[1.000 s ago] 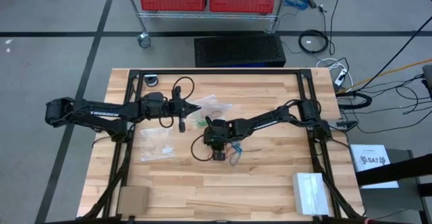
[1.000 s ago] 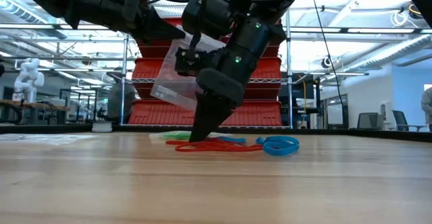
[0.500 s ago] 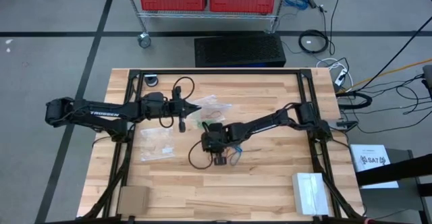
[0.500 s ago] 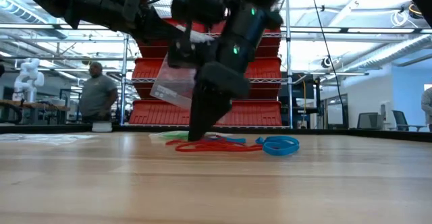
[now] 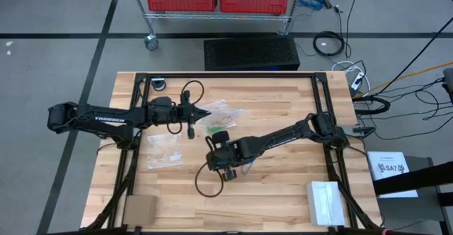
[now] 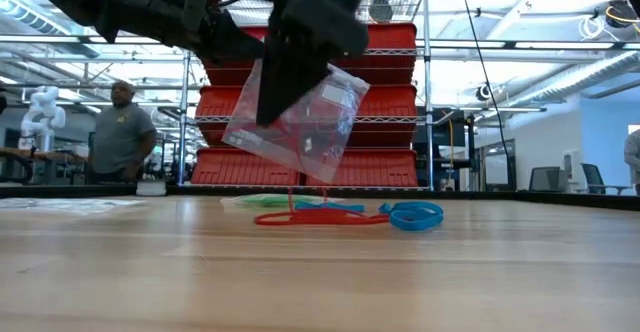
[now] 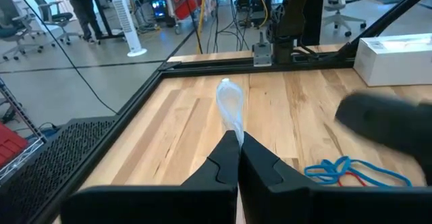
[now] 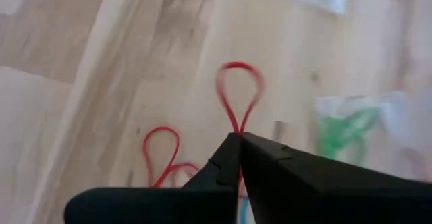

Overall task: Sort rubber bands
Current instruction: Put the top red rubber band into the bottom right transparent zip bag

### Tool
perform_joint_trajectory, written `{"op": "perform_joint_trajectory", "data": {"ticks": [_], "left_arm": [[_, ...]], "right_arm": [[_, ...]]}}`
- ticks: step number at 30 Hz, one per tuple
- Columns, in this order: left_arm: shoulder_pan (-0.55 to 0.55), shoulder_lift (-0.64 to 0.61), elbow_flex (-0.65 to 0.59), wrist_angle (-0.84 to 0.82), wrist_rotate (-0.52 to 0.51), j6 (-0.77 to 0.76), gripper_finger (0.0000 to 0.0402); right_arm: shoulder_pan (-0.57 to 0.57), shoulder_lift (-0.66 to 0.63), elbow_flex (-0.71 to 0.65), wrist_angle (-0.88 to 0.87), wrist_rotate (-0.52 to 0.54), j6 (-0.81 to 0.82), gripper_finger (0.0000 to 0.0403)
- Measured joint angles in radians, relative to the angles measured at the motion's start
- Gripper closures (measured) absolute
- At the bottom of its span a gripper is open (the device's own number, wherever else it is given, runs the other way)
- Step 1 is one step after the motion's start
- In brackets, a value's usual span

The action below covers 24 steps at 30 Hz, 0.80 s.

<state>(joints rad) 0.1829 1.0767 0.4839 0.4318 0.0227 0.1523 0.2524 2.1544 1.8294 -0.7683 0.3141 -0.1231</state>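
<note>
From above we see the left hand [image 5: 204, 113] pinching a clear bag [image 5: 225, 112] at the bench's [image 5: 283, 192] far middle. Our right hand [image 5: 225, 171] sits near the centre — its fingers can't be made out. Another clear bag [image 5: 164, 151] lies left; a white box [image 5: 325, 201] and a brown block [image 5: 139, 209] mark the near corners.

From the high view I can read "TROSSEN" in white capitals along the left arm [image 5: 106, 118]. On a white sheet [image 5: 391, 168] lying on the floor past the right edge of the surface I see a dark printed mark, but I cannot read it. I find no other legible text, number or sign in any view.
</note>
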Motion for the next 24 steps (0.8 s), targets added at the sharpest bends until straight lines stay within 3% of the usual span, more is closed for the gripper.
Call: {"op": "perform_joint_trajectory", "data": {"ticks": [9,14,24], "left_arm": [[0.000,0.000,0.000,0.000,0.000,-0.015,0.0400],[0.000,0.000,0.000,-0.004,0.000,-0.015,0.0400],[0.000,0.000,0.000,-0.009,0.038,-0.016,0.0400]], "right_arm": [[0.028,-0.004,0.166,-0.287,0.186,-0.023,0.0403],[0.027,-0.079,0.188,-0.392,0.295,-0.020,0.0403],[0.020,-0.284,0.190,-0.300,0.395,-0.182,0.0403]]}}
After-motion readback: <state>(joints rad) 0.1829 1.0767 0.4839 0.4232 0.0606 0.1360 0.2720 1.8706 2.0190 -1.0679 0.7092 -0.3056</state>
